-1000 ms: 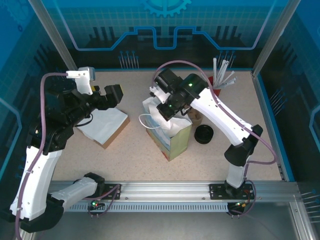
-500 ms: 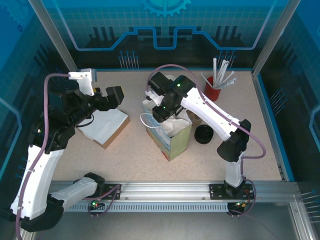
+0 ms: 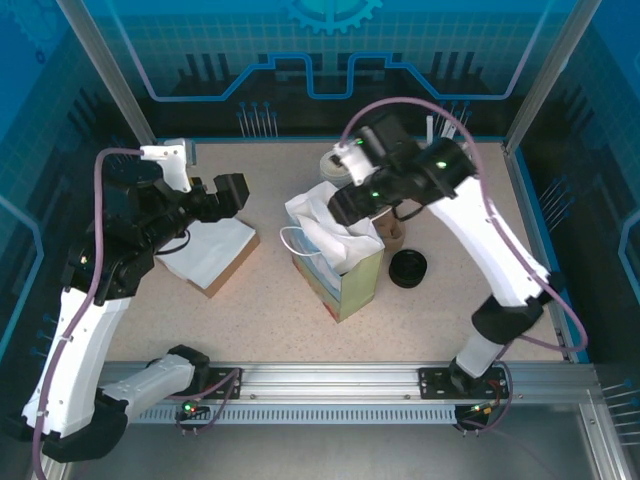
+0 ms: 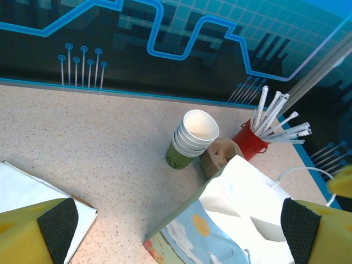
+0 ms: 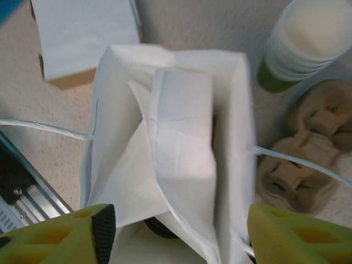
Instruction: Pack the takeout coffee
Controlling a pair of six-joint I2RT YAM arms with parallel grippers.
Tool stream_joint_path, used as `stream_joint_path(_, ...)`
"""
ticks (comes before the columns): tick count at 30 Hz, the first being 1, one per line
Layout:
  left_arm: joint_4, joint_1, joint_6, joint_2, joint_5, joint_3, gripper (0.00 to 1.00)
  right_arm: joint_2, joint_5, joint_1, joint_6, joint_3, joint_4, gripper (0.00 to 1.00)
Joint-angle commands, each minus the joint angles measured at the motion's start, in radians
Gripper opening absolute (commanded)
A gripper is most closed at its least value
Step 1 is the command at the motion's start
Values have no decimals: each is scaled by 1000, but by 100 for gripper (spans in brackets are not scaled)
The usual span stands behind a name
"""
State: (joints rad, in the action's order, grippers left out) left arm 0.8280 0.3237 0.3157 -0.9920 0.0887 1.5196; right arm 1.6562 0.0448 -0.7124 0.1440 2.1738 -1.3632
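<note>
The right pincer (image 5: 177,223) hangs over an open white paper bag (image 5: 231,137), its yellow-green fingers (image 5: 82,231) spread wide and gripping nothing. Folded white paper (image 5: 181,148) fills the bag (a dark rounded edge (image 5: 159,230) peeks out beneath it, too hidden to name). On the speckled desk (image 5: 192,22) just beside the bag stand stacked cups (image 5: 308,38) and a cardboard cup carrier (image 5: 300,165).

a speckled beige table (image 3: 270,300) sits boxed in by blue panels (image 3: 200,50) printed with circuit lines, framed by silver aluminium posts (image 3: 110,70).
</note>
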Motion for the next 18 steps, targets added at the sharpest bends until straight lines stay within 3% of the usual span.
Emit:
stream_joint_path(1, -14, -18, 38, 9, 69, -37, 99, -115, 2, 52, 2, -74, 57, 71)
stream_joint_path(7, -53, -172, 109, 50, 46, -179, 99, -375, 22, 225, 20, -397, 273, 85)
stream_joint_path(11, -107, -255, 110, 76, 45, -308, 99, -541, 41, 358, 32, -613, 393, 99)
stream_joint_path(18, -242, -337, 114, 79, 120, -529, 99, -750, 95, 555, 38, -969, 561, 100)
